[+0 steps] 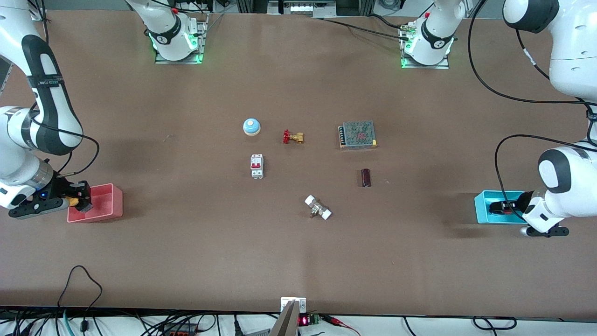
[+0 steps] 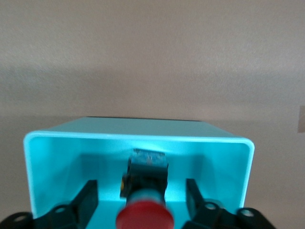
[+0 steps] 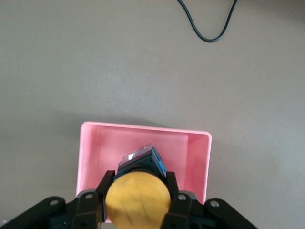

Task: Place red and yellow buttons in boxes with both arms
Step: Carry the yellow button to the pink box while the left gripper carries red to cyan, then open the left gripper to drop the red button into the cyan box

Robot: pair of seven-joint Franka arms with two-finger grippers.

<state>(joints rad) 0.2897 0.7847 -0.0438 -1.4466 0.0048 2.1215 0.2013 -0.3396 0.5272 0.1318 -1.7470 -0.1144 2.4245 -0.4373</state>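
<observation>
The right gripper (image 3: 138,198) hangs over the pink box (image 3: 190,152) at the right arm's end of the table, its fingers (image 3: 102,183) clamped on the yellow button (image 3: 138,198). At the left arm's end, the left gripper (image 2: 142,202) is at the cyan box (image 2: 47,162) with its fingers (image 2: 86,193) spread apart, clear of the red button (image 2: 144,218), which sits between them inside the box.

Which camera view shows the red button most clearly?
The left wrist view: the red button fills the foreground inside the cyan box, between the left gripper's spread fingers. The front view shows only a dark speck of it in that box; the right wrist view shows nothing of it.
</observation>
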